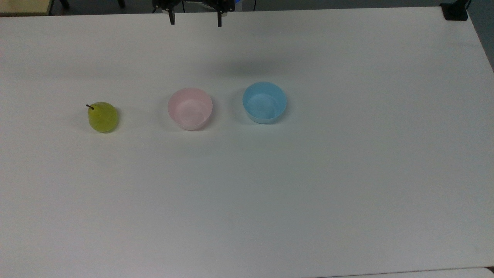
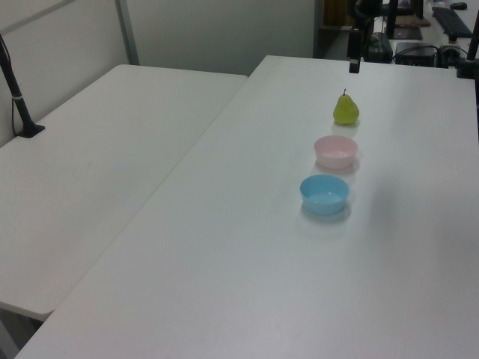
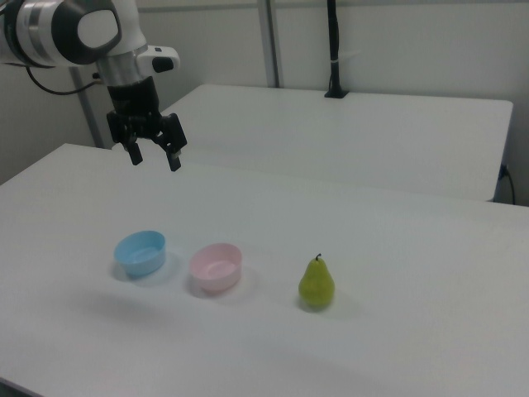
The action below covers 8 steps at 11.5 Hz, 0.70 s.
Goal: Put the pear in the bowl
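The yellow-green pear (image 1: pixel 102 117) (image 3: pixel 316 284) stands upright on the white table (image 1: pixel 347 173), its dark stem up. The pale pink bowl (image 1: pixel 190 108) (image 3: pixel 216 267) sits to the pear's right in the top view, a short gap between them, and holds nothing. My gripper (image 1: pixel 195 22) (image 3: pixel 154 162) hangs open in the air over the table's far edge in the top view, well above and behind the pink bowl, with nothing between its fingers. In the left view the pear (image 2: pixel 346 110) is farthest and the pink bowl (image 2: pixel 336 151) is in front of it.
A light blue bowl (image 1: pixel 264 102) (image 3: pixel 140 252) (image 2: pixel 325 194) of the same size stands beside the pink one, on the side away from the pear. A second white table (image 3: pixel 372 124) adjoins, with a black post (image 3: pixel 333 50) clamped on it. A black clamp (image 1: pixel 455 11) sits at a far corner.
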Available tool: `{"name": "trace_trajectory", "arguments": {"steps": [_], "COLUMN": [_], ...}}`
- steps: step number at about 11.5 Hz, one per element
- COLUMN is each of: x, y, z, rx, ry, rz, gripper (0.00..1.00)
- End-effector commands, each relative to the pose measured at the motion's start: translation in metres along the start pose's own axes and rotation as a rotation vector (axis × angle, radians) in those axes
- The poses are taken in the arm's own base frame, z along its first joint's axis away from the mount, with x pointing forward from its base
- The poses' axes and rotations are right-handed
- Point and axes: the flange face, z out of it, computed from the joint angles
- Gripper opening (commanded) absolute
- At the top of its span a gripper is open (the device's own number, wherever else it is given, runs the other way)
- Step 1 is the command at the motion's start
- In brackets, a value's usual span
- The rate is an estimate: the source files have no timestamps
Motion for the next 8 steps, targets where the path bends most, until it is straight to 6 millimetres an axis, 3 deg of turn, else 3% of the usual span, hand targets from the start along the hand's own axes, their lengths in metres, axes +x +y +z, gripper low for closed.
{"name": "trace_trajectory", "arguments": {"steps": [1, 8], "x": [-0.004, -0.001], "y": [0.002, 0.012], "z": [0.001, 0.003], "rx": [0.021, 0.018], "ry": [-0.009, -0.004], "rz": [-0.001, -0.036], "gripper": [1.0, 1.0]}}
